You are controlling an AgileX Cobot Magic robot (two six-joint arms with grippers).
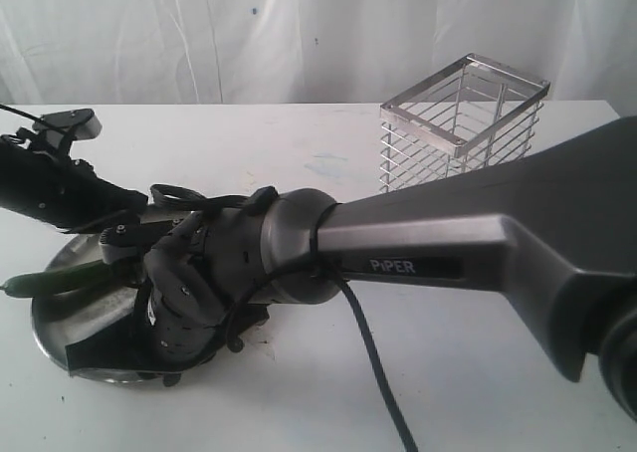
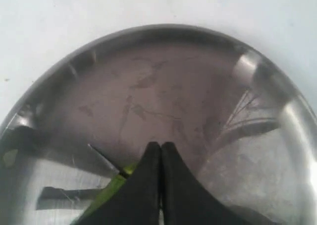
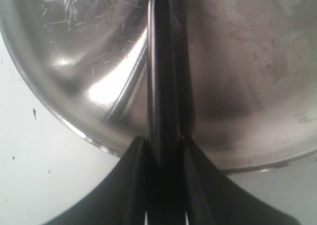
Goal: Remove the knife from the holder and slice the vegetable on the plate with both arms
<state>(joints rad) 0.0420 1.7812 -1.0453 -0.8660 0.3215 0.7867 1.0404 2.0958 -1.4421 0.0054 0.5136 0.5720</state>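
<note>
The right arm [image 1: 448,233] stretched low across the surface [image 1: 478,382], the right tool [image 3: 163,140] pinching the knife [image 3: 161,61] above the plate [image 3: 237,61]. The left tool [image 2: 161,145], pressed together, hung just beside the vegetable [image 2: 111,185] on that plate.

Below me a white table [image 1: 299,392] carries two things. The shiny steel plate [image 1: 45,338] lies flat on my left. The wire-rack holder [image 1: 418,119] stands upright well apart from it, toward the back on my right. A faint bluish smudge [image 1: 328,163] marks the top between them.
</note>
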